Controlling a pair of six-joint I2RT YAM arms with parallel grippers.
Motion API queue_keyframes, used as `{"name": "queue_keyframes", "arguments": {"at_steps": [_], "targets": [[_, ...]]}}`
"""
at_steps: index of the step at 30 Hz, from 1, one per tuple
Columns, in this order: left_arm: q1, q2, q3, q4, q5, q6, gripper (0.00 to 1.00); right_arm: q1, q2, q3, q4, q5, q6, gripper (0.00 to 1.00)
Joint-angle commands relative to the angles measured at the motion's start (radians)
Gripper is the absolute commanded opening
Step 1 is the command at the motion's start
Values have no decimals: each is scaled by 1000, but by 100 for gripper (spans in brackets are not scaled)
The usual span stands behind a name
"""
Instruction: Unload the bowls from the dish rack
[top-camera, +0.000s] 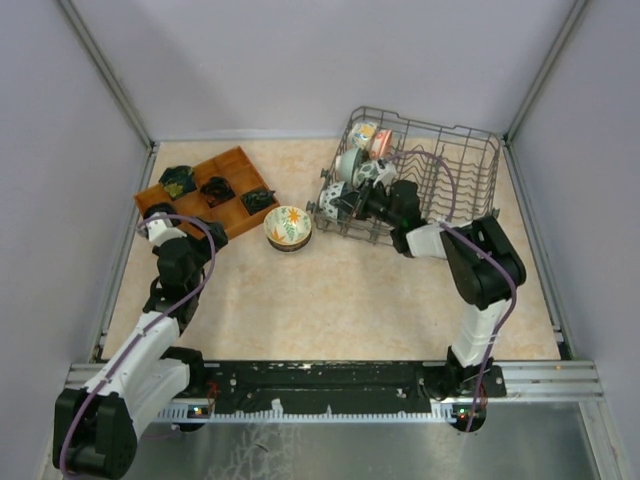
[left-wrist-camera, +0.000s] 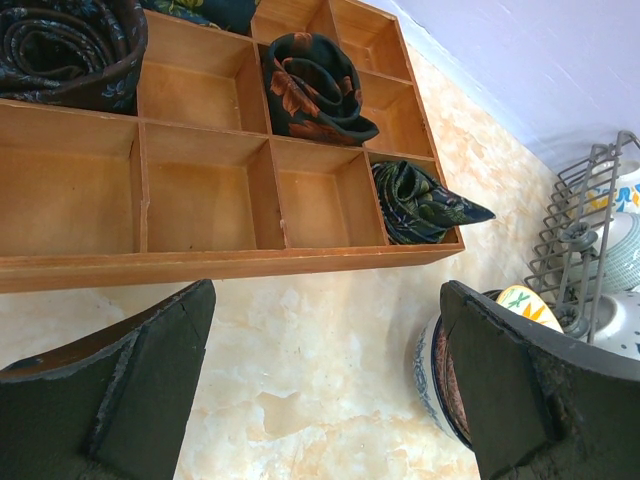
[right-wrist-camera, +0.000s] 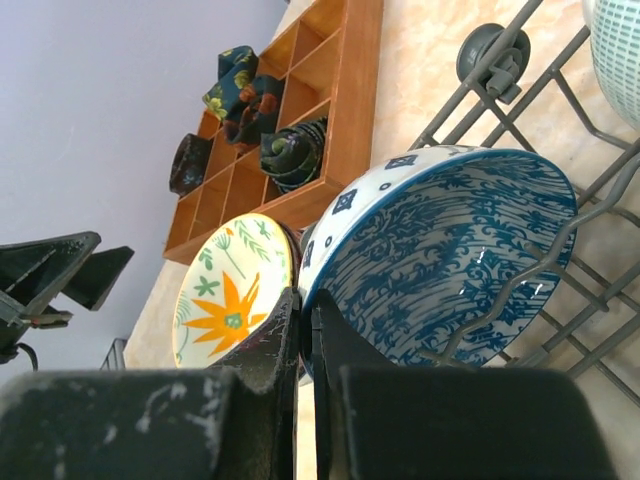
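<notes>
In the right wrist view my right gripper (right-wrist-camera: 308, 310) is shut on the rim of a blue-white floral bowl (right-wrist-camera: 450, 250), which stands on edge in the near left corner of the grey wire dish rack (right-wrist-camera: 520, 60). From above, that gripper (top-camera: 345, 200) reaches into the dish rack (top-camera: 460, 170), where a pale teal bowl (top-camera: 352, 163) and another bowl (top-camera: 366, 133) stand further back. A cream bowl with an orange flower (top-camera: 288, 227) sits on the table left of the rack. My left gripper (left-wrist-camera: 325, 380) hangs open over bare table, its right finger next to that bowl (left-wrist-camera: 432, 370).
A brown wooden compartment tray (top-camera: 215, 190) holding dark rolled cloths lies at the back left, just beyond my left gripper. Grey walls close in the table on three sides. The rack fills the back right corner.
</notes>
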Motion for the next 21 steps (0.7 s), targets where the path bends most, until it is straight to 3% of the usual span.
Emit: {"name": "queue_keyframes", "arguments": {"at_steps": [1,15,17,21], "targets": [[6,-13,1,20,-4,10,99,-11,-143,25,178,-33,6,0],[6,-43,8,0,2,12,99,18,-225,63,146,-97,-25,0],[5,-55,10,-11,-5,16,99,51,-246,104,41,-104,-100,0],[7,-78,22,-52,-30,27,99,163,-273,258,-368,-18,-375,0]]}}
